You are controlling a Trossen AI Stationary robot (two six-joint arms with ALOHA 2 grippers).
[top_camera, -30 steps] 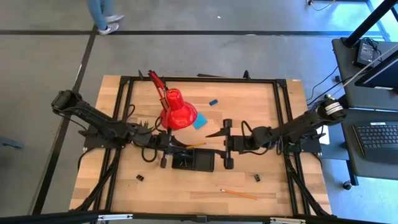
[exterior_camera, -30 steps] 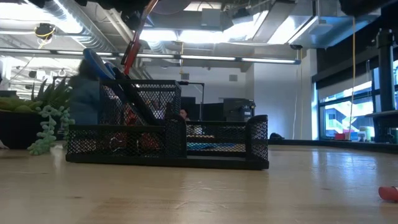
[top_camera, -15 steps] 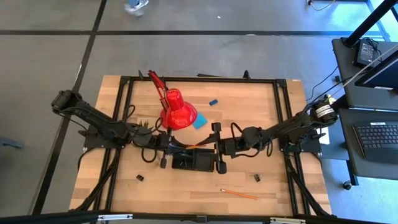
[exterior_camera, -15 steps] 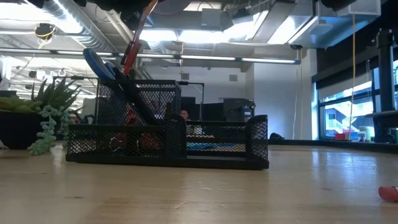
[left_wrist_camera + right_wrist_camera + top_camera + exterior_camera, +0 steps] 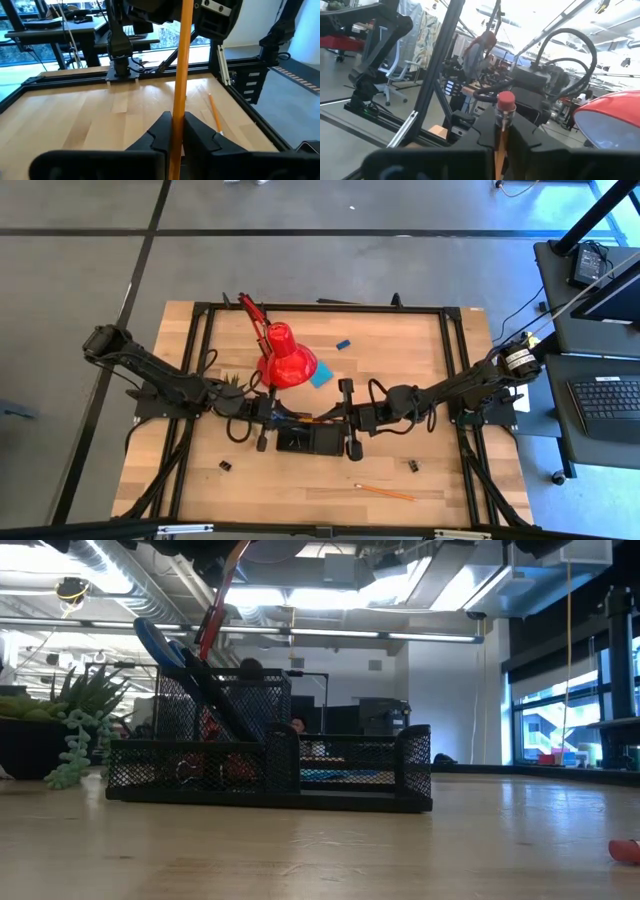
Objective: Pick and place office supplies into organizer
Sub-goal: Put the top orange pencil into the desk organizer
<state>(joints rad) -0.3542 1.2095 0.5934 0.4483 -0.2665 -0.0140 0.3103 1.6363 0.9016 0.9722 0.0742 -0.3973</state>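
An orange pencil (image 5: 180, 70) with a red eraser end (image 5: 506, 101) hangs over the black mesh organizer (image 5: 310, 441) in the middle of the table. My left gripper (image 5: 177, 123) comes from the table's left and is shut on it. My right gripper (image 5: 501, 131) comes from the right and is shut on its other end. In the high view the pencil (image 5: 316, 418) spans the gap between the two. Blue-handled scissors (image 5: 157, 641) stand slanted in the organizer (image 5: 270, 766), handles up. My left gripper pinches the pencil's shaft (image 5: 178, 107) between its two fingers, coming about level from the table's left. The pencil runs on past the fingertips toward the other gripper, clear of the table. My right gripper pinches the pencil just below its red eraser, at the metal band (image 5: 503, 121), coming from the table's right. The eraser sticks out beyond the fingertips. The pencil is lifted clear above the organizer.
A red desk lamp (image 5: 286, 358) and a small plant (image 5: 232, 383) stand just behind the organizer. A light-blue note pad (image 5: 320, 378) and a blue eraser (image 5: 343, 344) lie farther back. Nearer the front lie another pencil (image 5: 386, 493) and two binder clips (image 5: 225, 466) (image 5: 412, 466).
My right gripper has moved toward the table's left, up to the free end of the pencil that my left gripper keeps still over the organizer, and has taken hold of that end.
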